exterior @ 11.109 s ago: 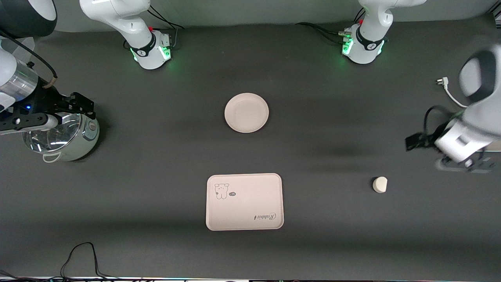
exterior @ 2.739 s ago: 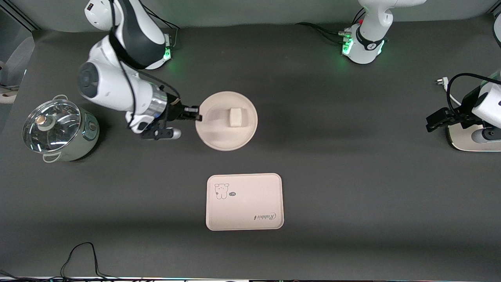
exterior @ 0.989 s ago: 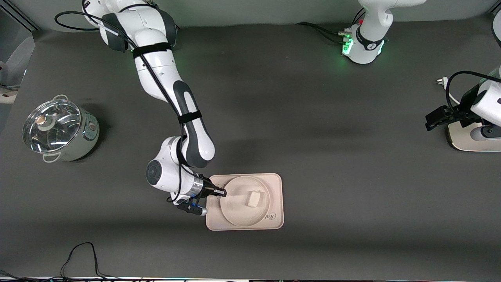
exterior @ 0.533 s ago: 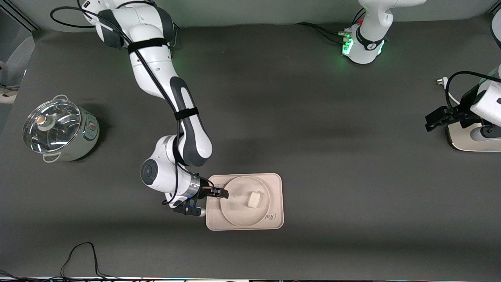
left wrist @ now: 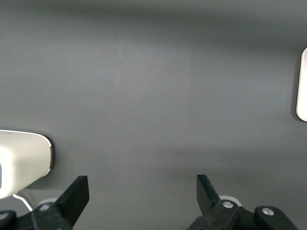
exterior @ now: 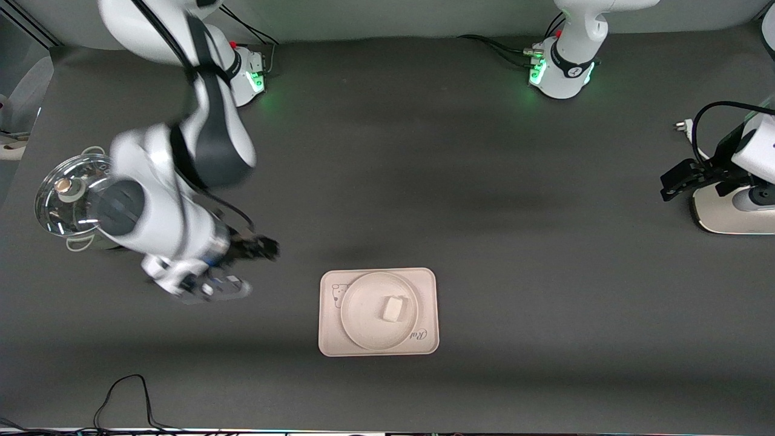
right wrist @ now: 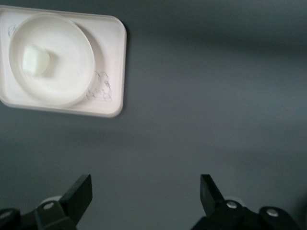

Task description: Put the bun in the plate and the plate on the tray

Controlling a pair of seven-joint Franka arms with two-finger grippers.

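Observation:
The small white bun (exterior: 393,307) lies in the round cream plate (exterior: 358,309), and the plate sits on the cream-pink tray (exterior: 428,284) near the front camera. All three also show in the right wrist view: bun (right wrist: 35,61), plate (right wrist: 72,72), tray (right wrist: 112,57). My right gripper (exterior: 266,248) is open and empty, up over bare table beside the tray toward the right arm's end. My left gripper (exterior: 669,181) is open and empty at the left arm's end of the table, where the arm waits.
A white pot with a glass lid (exterior: 79,200) stands at the right arm's end, partly covered by the right arm. A white device (exterior: 726,212) and a cable with plug (exterior: 684,127) lie at the left arm's end. A black cable (exterior: 127,393) loops near the front edge.
My right gripper has let go of the plate, lifted and pulled back from the tray toward the right arm's end. Plate and bun stay on the tray. The left arm has moved up.

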